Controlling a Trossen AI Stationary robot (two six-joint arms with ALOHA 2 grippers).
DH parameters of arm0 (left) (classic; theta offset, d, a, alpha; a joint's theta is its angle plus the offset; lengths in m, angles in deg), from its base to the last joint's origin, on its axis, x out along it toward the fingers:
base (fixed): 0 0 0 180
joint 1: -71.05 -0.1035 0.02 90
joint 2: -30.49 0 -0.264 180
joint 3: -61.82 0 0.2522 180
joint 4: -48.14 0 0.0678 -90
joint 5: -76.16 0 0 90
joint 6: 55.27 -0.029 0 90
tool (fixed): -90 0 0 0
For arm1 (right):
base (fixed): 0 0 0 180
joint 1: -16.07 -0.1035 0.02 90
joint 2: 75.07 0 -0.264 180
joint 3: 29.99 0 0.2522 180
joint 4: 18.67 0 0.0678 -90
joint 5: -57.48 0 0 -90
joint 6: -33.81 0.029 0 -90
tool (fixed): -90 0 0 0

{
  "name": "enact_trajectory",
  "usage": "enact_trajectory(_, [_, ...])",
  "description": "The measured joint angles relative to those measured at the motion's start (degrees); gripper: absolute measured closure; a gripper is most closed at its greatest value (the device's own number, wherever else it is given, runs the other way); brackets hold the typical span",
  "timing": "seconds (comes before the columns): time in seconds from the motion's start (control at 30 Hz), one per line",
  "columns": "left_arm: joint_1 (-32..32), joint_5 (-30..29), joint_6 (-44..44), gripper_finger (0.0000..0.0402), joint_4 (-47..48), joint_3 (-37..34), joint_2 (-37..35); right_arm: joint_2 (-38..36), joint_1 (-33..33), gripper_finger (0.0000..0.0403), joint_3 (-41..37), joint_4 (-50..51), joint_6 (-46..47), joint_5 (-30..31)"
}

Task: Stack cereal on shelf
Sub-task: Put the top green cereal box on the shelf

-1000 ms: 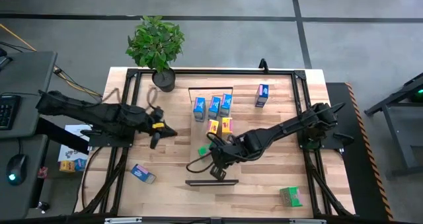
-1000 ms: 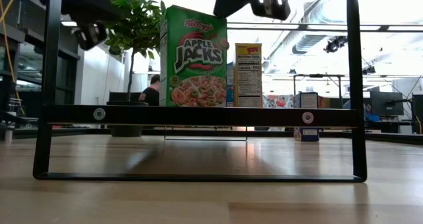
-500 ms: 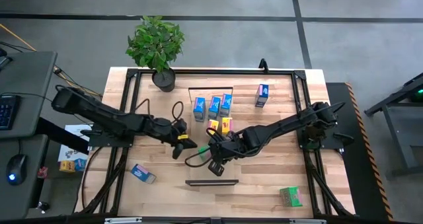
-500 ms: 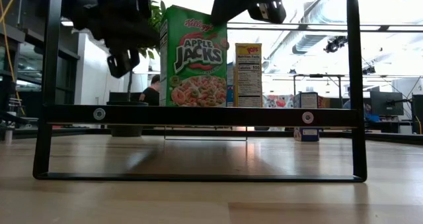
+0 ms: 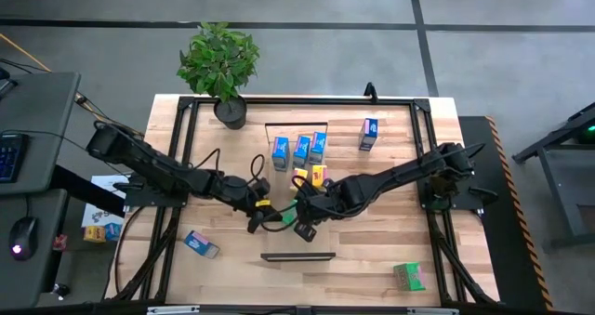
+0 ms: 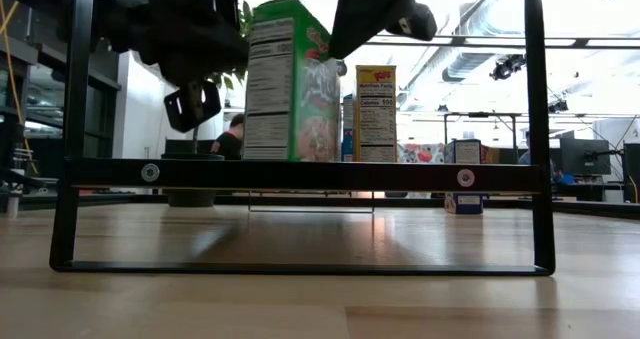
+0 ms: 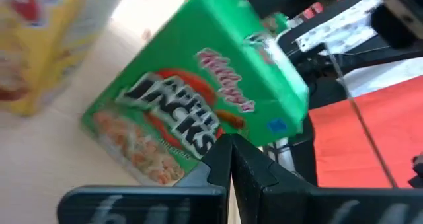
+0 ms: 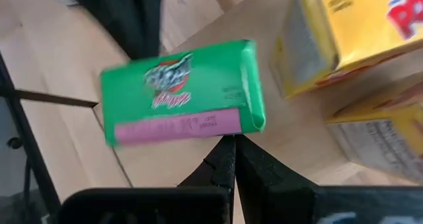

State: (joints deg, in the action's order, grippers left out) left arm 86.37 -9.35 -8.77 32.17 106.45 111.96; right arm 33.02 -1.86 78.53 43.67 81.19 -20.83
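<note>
Newly turned green cardboard box, between left hand and right hand, both pinched shut.

I'm counting nine cereal boxes sitting on the tabletop and shelf. Five blue boxes are showing: three standing in a row, a fourth blue box apart, a fifth blue box lying flat. Two yellow boxes are standing together. Two green ones are lying apart, a middle green box and a corner green box. One shelf, one potted plant and two arms, the left arm and the right arm, are sharing the table.

Green cereal box beyond closed fingers, yellow boxes just beside
</note>
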Motion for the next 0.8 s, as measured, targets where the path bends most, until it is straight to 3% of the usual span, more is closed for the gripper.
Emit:
enact_trajectory(0.17, [0.9, -0.6, 0.4, 0.0401, -0.5, 1.2, 1.7, 0.0, 0.8, 0.0403, 0.0, 0.0, -1.5, 0.3])
enact_trajectory(0.3, [0.6, 0.5, -0.6, 0.0402, 0.3, 2.0, 2.0, -0.1, 1.2, 0.0403, 0.0, 1.2, -2.9, -3.0])
enact_trajectory(0.47, [-1.9, 3.5, -4.1, 0.0401, 9.4, 2.0, -2.5, -2.4, 0.1, 0.0403, 0.0, 5.7, -2.9, -4.8])
enact_trajectory(0.63, [-3.9, 1.9, -8.5, 0.0401, 14.9, 2.0, -4.9, -5.9, -2.7, 0.0403, 0.0, 11.3, -0.9, -1.9])
enact_trajectory(0.8, [-3.8, 1.6, -11.5, 0.0401, 14.6, 2.0, -1.5, -8.7, -5.4, 0.0403, 0.0, 16.3, 3.6, 2.3])
